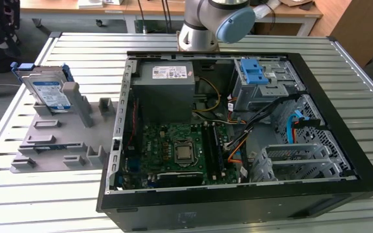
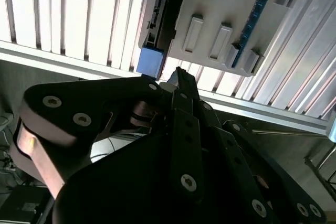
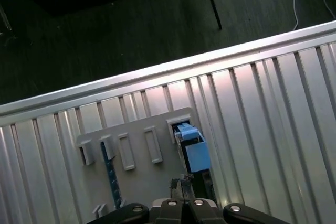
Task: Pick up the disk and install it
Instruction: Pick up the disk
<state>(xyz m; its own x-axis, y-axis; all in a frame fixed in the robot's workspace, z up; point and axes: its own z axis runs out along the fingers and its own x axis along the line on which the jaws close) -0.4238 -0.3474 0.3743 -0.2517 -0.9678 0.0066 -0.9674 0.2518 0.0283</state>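
Pincer (image 3: 181, 186) closed up, nothing held; disk (image 3: 195, 153) (upright in grey holder (image 3: 139, 182)) just beyond tips, not touching.

Exterior view: on the slatted table (image 1: 44, 204), holder plate (image 1: 57, 141) at the exterior view's left, open computer case (image 1: 238, 213) just beside it at the right. Upright in the plate's far slot, the disk (image 1: 47, 90). Inside the case: power-supply box (image 1: 167, 90) far left, motherboard (image 1: 180, 148) before it, drive cage (image 1: 267, 82) far right. Behind the case, arm base (image 1: 203, 29). First wrist view: gripper (image 3: 181, 184) near the disk's end.
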